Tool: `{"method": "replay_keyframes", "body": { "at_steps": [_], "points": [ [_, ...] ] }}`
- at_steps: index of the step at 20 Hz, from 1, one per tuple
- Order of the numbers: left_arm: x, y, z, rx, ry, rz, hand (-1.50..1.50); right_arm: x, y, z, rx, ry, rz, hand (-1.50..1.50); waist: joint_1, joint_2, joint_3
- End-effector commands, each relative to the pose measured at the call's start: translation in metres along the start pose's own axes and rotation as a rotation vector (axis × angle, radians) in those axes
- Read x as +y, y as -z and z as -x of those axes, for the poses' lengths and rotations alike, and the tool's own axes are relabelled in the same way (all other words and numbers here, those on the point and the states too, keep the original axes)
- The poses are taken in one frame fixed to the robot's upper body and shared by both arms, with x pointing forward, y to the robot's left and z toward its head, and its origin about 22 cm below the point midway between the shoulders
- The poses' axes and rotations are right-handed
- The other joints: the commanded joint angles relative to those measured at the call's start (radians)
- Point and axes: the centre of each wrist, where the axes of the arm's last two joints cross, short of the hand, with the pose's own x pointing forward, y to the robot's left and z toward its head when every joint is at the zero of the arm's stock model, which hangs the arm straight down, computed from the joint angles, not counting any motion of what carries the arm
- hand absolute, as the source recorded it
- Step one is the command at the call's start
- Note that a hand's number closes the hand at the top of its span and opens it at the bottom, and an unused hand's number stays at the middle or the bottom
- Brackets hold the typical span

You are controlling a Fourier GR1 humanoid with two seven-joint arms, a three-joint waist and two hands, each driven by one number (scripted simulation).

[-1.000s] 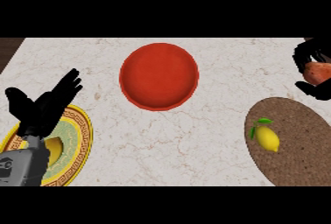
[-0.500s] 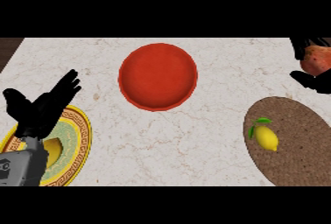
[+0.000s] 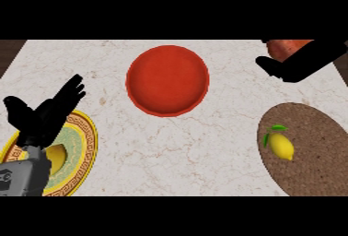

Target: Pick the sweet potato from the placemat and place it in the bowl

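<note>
R hand (image 3: 299,64) was at the top-right edge of view, fingers curled round the sweet potato (image 3: 284,47), which was off the placemat (image 3: 309,152) and up in the air. Bowl (image 3: 167,80) lay to the hand's left, well apart, roughly level w/ it, so next move reads as a leftward carry. R hand is the farther one. Potato mostly hidden by the fingers and cut off at the top, long axis can't tell. L hand (image 3: 48,113) open, resting over the yellow plate (image 3: 87,138) at lower left of the table (image 3: 204,152). Lemon (image 3: 281,145) sat on the placemat
</note>
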Motion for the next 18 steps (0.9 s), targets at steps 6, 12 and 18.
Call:
{"method": "replay_keyframes", "body": {
  "at_steps": [6,12,18],
  "points": [
    [0.005,0.003,0.0,-0.007,-0.026,0.019,0.0,0.045,0.067,-0.036,-0.01,0.027,0.046,1.5,0.012,0.005,0.0],
    [-0.006,0.008,0.002,0.0,-0.018,0.03,0.0,0.048,0.117,-0.07,0.054,0.045,0.072,1.5,0.024,0.008,0.0],
    [-0.012,0.003,-0.01,-0.029,0.005,0.032,0.0,0.092,0.147,-0.03,0.119,0.077,0.077,1.5,0.037,0.014,0.0]
  ]
}}
